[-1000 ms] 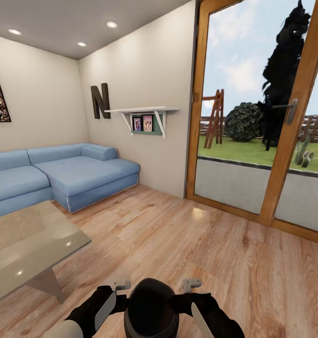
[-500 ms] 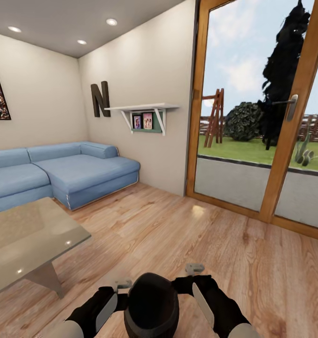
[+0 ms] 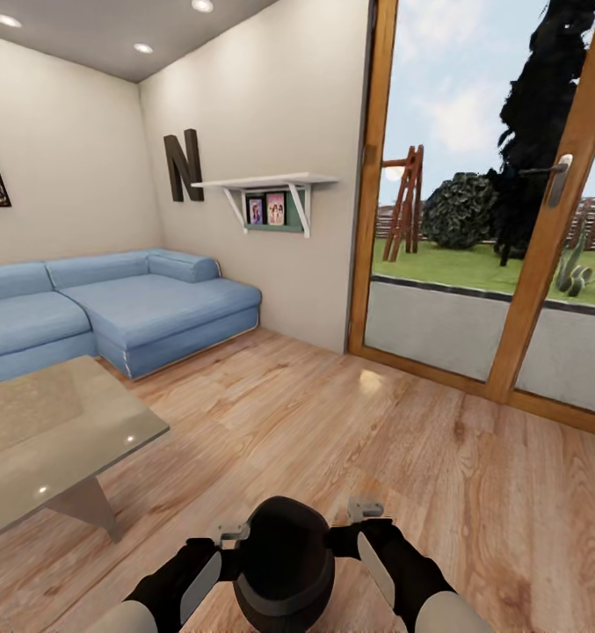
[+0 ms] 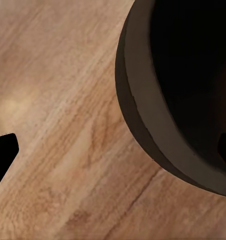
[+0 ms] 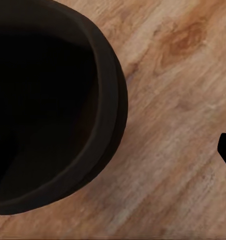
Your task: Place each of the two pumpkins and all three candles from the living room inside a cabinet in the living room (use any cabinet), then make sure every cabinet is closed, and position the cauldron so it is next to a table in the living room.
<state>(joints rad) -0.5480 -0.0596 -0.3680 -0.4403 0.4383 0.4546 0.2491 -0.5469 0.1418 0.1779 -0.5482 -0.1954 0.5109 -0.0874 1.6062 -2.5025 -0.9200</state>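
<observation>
A: How do the jaws stand?
B: Left gripper (image 3: 230, 533) and right gripper (image 3: 365, 509) press the cauldron (image 3: 284, 563) between them; spread or closed, I cannot tell.
A: Progress?
B: Matte black pot, above the floor (image 3: 332, 422), near the surface (image 3: 60, 440); still to set down.

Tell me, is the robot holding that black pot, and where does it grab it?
Yes, it seems so. The cauldron sits between the left gripper and right gripper, one on each side, apparently at its rim.
</observation>
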